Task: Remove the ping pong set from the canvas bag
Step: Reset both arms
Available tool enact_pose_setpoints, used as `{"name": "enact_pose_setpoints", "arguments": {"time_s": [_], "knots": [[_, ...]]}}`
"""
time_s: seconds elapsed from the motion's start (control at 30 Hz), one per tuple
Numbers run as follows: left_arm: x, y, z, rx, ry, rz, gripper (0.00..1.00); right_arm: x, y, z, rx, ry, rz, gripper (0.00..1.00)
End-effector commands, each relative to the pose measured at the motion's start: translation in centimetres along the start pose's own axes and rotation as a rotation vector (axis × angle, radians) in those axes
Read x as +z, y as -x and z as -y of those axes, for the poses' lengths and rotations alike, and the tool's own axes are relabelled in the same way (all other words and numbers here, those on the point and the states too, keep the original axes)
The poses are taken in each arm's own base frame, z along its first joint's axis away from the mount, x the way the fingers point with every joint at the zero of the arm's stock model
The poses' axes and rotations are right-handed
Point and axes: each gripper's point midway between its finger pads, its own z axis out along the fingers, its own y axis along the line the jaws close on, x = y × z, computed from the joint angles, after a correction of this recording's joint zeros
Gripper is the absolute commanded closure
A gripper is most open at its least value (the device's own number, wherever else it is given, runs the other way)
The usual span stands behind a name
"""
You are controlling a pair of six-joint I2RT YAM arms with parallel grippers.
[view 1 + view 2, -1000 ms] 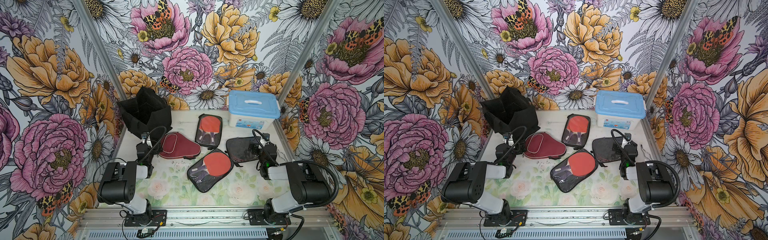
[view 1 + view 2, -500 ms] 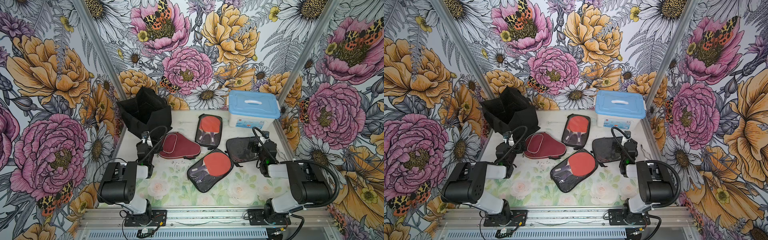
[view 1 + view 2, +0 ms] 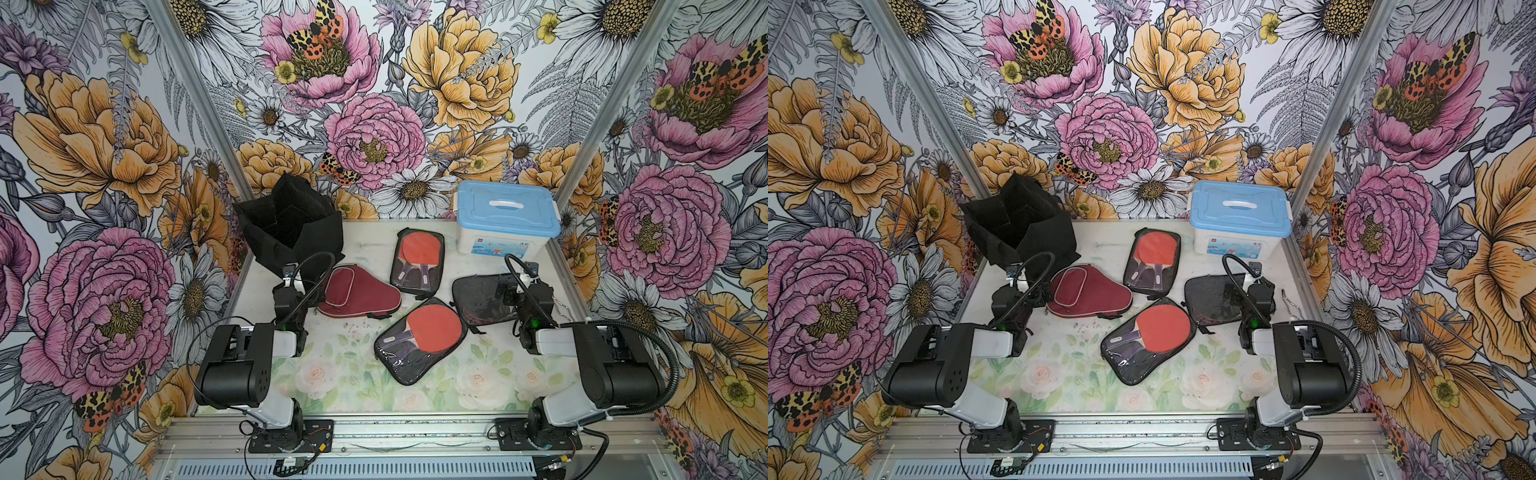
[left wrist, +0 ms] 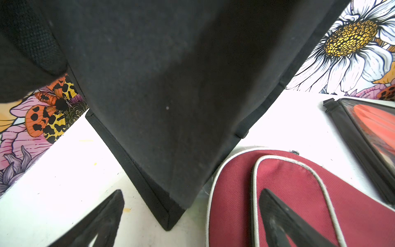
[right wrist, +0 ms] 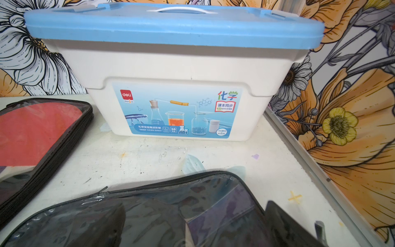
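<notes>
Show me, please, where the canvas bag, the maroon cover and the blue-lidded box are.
canvas bag (image 3: 313, 239): a top view, its front wall.
maroon cover (image 3: 357, 291): a top view, middle of its face.
blue-lidded box (image 5: 171, 64): right wrist view, white front wall.

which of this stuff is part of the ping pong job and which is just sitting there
Part of the job: canvas bag, maroon cover, far clear-fronted paddle case, near clear-fronted paddle case, dark see-through pouch.
Just lying about: white box with blue lid.
</notes>
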Motion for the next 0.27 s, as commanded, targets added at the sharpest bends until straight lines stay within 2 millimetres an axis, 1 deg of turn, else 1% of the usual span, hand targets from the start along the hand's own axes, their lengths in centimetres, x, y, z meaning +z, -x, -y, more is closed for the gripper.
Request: {"name": "enact_pose_setpoints", "arguments": {"time_s": [0.0, 0.23], "knots": [[0.00, 1.56, -0.03, 0.012, 0.011, 0.057, 0.01, 0.28, 0.41, -0.36, -0.004, 0.016, 0.007, 0.00], [0.02, 1.53, 0.01, 0.012, 0.012, 0.056, 0.01, 0.18, 0.40, -0.19, 0.004, 0.022, 0.009, 0.00]]}}
